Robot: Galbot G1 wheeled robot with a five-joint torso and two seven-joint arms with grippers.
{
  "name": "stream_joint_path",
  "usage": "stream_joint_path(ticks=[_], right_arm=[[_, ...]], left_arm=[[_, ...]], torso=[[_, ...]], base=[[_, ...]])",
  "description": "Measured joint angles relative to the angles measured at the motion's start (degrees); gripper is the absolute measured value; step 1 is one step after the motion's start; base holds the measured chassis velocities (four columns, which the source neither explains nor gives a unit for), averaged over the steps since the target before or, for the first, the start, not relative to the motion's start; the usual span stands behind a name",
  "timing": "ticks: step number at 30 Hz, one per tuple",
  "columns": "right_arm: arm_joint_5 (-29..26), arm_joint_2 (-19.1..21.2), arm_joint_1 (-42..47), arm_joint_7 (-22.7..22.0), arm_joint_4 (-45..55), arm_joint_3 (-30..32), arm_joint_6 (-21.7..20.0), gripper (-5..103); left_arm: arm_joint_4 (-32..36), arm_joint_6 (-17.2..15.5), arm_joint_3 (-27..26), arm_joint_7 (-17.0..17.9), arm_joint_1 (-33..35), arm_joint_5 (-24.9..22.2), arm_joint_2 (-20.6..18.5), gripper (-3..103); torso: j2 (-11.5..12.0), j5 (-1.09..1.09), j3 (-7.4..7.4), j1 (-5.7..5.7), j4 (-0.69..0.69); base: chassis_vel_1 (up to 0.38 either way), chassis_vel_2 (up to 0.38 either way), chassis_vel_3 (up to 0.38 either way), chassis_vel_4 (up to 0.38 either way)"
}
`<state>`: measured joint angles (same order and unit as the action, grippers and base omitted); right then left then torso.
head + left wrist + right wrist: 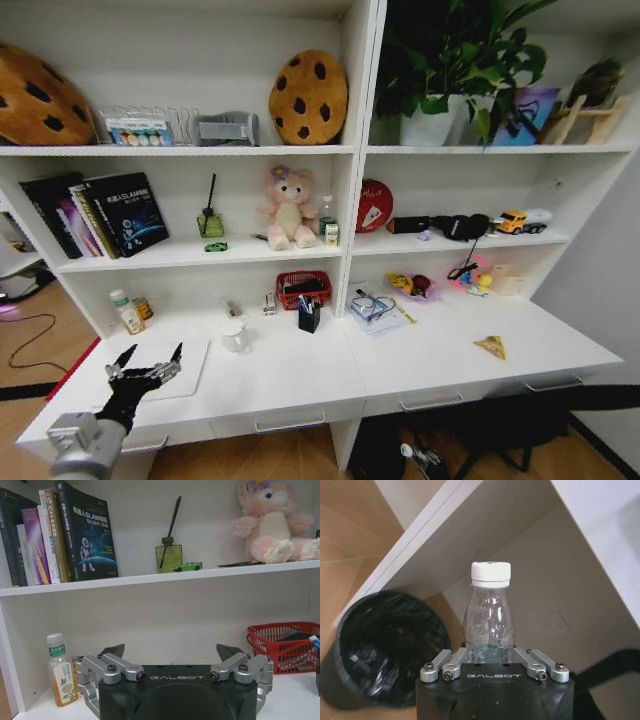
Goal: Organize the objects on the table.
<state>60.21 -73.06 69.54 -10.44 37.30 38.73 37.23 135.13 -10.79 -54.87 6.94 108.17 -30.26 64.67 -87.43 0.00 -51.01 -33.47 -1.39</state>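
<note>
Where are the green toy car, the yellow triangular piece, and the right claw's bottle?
green toy car [188, 566]: left wrist view, car body on the shelf.
yellow triangular piece [491, 347]: head view, its flat top face.
clear bottle [489, 622]: right wrist view, mid-body, above the right claw [490, 656].

The large cookie cushion [35, 97] is cut off by the head view's left edge. In the left wrist view the red basket [285, 645] runs off the right edge, and the gripper body hides the tabletop [295, 700] below. In the right wrist view the clear bottle [490, 617] has its base hidden behind the fingers [445, 662], while the black bin [380, 645] is blurred.
</note>
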Motion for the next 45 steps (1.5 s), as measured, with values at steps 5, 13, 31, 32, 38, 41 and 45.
stream_joint_path(ticks=[5, 13, 31, 32, 38, 41, 45], right_arm=[[6.4, -2.06, -8.49, -10.77, -12.58, -0.09, 3.57, 23], [4.03, -2.82, -9.67, -8.97, -14.13, -0.47, 4.23, 53], [-30.84, 1.36, 17.33, 6.13, 21.29, -1.58, 8.71, 100], [-36.25, 2.15, 22.48, 6.62, 27.64, -0.84, 8.68, 100], [-61.86, 4.86, 45.25, 7.3, 58.11, 4.91, 6.96, 100], [-77.22, 3.16, 51.9, 8.61, 78.71, 13.35, 2.57, 100], [-87.93, 3.05, 46.83, 8.27, 86.17, 21.32, -7.08, 100]], left_arm=[[0.0, 0.0, 0.0, 0.0, 0.0, 0.0, 0.0, 100], [0.0, 0.0, 0.0, 0.0, 0.0, 0.0, 0.0, 100], [0.02, 0.0, 0.0, -0.01, 0.0, 0.0, 0.0, 100], [0.01, 0.0, 0.0, 0.0, 0.0, 0.0, 0.0, 100], [0.01, 0.0, 0.0, 0.01, 0.0, 0.0, 0.0, 100], [0.01, 0.0, 0.0, 0.0, 0.0, 0.0, 0.0, 100], [0.01, 0.0, 0.0, 0.0, 0.0, 0.0, 0.0, 100]], torso=[[0.0, 0.01, 0.0, 0.0, 0.03], [0.0, -0.01, 0.01, 0.0, 0.02], [-0.01, 0.0, 0.02, 0.01, 0.01], [-0.01, 0.0, 0.02, 0.02, 0.01], [-0.02, -0.02, 0.02, 0.03, -0.02], [-0.02, -0.01, 0.02, 0.03, 0.02], [-0.02, 0.01, 0.02, 0.02, 0.0]], base=[[0.0, 0.0, 0.0, 0.0], [0.0, 0.0, 0.0, 0.0], [0.0, 0.0, 0.0, 0.0], [0.0, 0.0, 0.0, 0.0], [0.0, 0.0, 0.0, 0.0], [0.0, 0.0, 0.0, 0.0], [0.0, 0.0, 0.0, 0.0]])
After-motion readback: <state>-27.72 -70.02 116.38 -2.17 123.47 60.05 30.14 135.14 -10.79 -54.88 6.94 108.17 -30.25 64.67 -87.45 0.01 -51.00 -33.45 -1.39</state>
